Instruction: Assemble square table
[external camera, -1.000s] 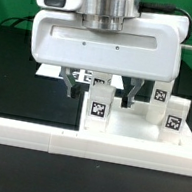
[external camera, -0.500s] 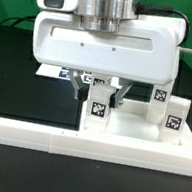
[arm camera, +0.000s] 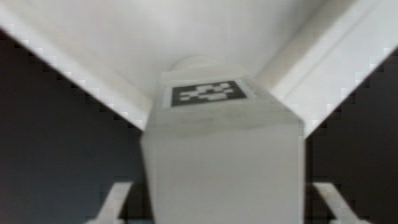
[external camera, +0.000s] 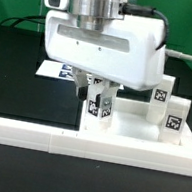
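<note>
Gripper (external camera: 100,90) has turned and closed in since before, fingers now clamped on tagged leg (external camera: 100,109) standing between them on tabletop (external camera: 139,132).

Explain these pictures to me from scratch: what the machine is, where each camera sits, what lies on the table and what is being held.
The big white housing is the end of a robot arm. Below it hang two fingers, the gripper, which pinches things. One picture comes from a camera standing off the arm, looking at the scene; the other from a camera on the wrist, looking down between the fingers.

On the black table lies a large white slab, the tabletop of a small square table under assembly. Small white block legs with black-and-white tags stand on it: two at the exterior view's right and one between the fingers. In front runs a long white rail. Behind, a flat marker board shows.

The fingers appear shut on the middle leg; the wrist view shows it filling the frame.
</note>
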